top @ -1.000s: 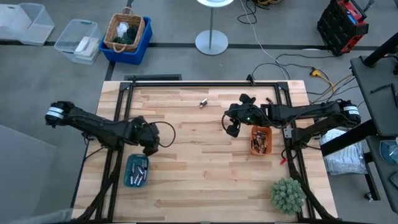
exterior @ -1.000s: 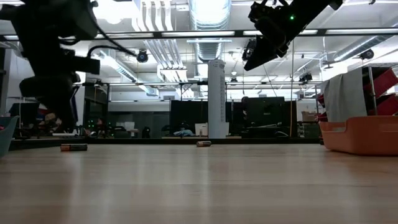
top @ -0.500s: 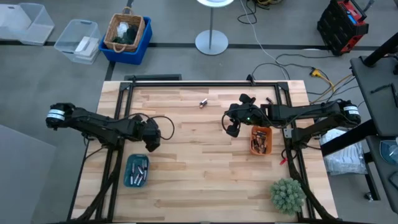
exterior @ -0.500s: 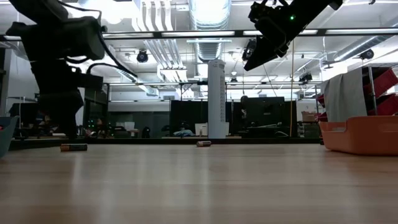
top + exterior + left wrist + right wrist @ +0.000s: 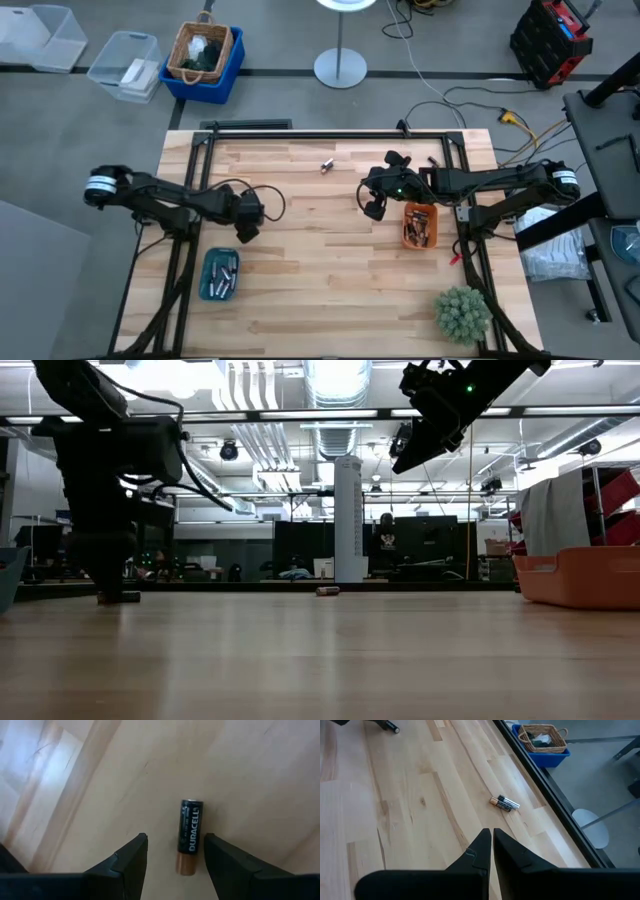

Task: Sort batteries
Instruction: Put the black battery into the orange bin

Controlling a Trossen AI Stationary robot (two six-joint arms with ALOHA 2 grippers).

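Left gripper (image 5: 172, 852) — fingers spread wide, gripping nothing — hangs over a black-and-copper cylindrical battery (image 5: 189, 834) on the pale wooden table (image 5: 330, 260); right gripper (image 5: 492, 842) hovers closed, empty.

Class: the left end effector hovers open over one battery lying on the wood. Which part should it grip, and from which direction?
Grip the battery around its black mid-body, coming straight down. It lies flat between the fingers of the left end effector, long axis parallel to them, so closing should pinch its round sides.

Your left gripper (image 5: 172, 852) is down low over the table's left side, fingers spread apart. Your right gripper (image 5: 492, 837) hangs raised right of centre, fingers pressed together.
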